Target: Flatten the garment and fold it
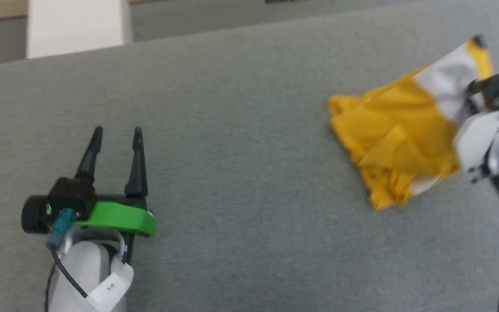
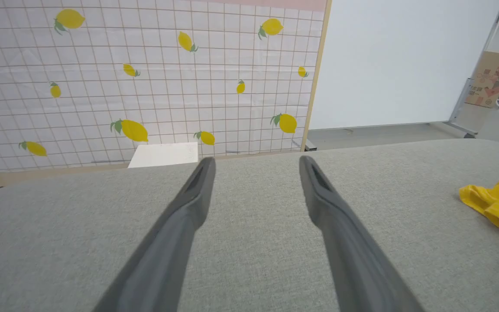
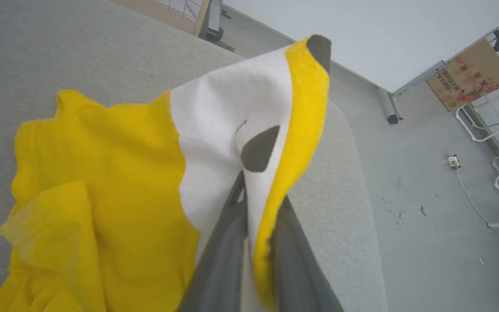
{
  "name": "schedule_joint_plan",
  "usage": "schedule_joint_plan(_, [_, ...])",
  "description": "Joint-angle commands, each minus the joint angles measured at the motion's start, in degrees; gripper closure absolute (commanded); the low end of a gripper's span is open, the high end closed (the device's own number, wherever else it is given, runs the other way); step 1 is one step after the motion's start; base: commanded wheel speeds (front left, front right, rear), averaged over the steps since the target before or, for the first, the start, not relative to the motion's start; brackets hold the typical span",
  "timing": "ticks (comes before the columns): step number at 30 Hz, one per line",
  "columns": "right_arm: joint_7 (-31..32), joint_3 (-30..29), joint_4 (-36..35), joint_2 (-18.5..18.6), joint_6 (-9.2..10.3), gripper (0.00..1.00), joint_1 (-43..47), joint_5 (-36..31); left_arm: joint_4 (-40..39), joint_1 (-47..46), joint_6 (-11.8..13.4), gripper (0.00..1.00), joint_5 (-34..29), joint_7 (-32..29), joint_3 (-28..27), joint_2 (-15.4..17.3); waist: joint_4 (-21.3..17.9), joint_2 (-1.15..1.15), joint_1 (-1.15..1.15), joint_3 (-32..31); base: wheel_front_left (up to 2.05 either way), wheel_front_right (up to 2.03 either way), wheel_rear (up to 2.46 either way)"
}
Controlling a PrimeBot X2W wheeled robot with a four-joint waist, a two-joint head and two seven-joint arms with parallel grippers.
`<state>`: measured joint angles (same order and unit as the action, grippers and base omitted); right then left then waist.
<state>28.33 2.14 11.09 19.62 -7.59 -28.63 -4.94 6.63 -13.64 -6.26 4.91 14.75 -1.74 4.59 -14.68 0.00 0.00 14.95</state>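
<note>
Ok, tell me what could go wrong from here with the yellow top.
1. The right hand pinches just a thin edge of the top; a pull may slip it free.
2. The top is bunched, and the open left hand sits far off, so one-handed lifting may leave it crumpled.
3. It lies near the rounded end of the grey surface; dragging that way could drop it to the floor.
</note>
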Motion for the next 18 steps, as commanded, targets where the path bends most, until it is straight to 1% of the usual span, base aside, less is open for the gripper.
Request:
schedule_joint_plan(1, [-1.0,-1.1,1.4,0.7,0.10,1.00,-2.2,-1.5,-0.7,-1.4,-0.2,0.00,-0.6,0.2,0.1,1.0,-7.4,0.00,0.00,7.5,0.00,0.00,0.00])
schedule_joint_plan(4, [-3.0,-4.3,5.1,1.0,0.10,1.00,-6.0,-3.8,-2.2,-2.6,-0.3,0.00,-1.6,0.1,0.6,2.6,-9.9,0.00,0.00,10.7,0.00,0.00,0.00])
schedule_joint_plan(8, [-6.3,-8.1,9.7,1.2,0.10,1.00,-10.1,-7.9,-4.8,-3.5,-0.4,0.00,-2.5,-1.3,1.1,4.7,-11.7,0.00,0.00,13.7,0.00,0.00,0.00])
schedule_joint_plan(13, [-10.6,-13.7,14.2,0.8,0.10,1.00,-14.5,-12.9,-8.3,-4.3,-0.6,0.00,-2.9,-3.7,1.8,6.6,-11.7,0.00,0.00,16.4,0.00,0.00,0.00])
schedule_joint_plan(18, [-14.0,-18.6,17.5,-0.2,0.10,1.00,-18.8,-18.3,-11.5,-4.8,-0.7,0.00,-3.1,-6.0,2.4,8.3,-10.6,0.00,0.00,18.5,0.00,0.00,0.00])
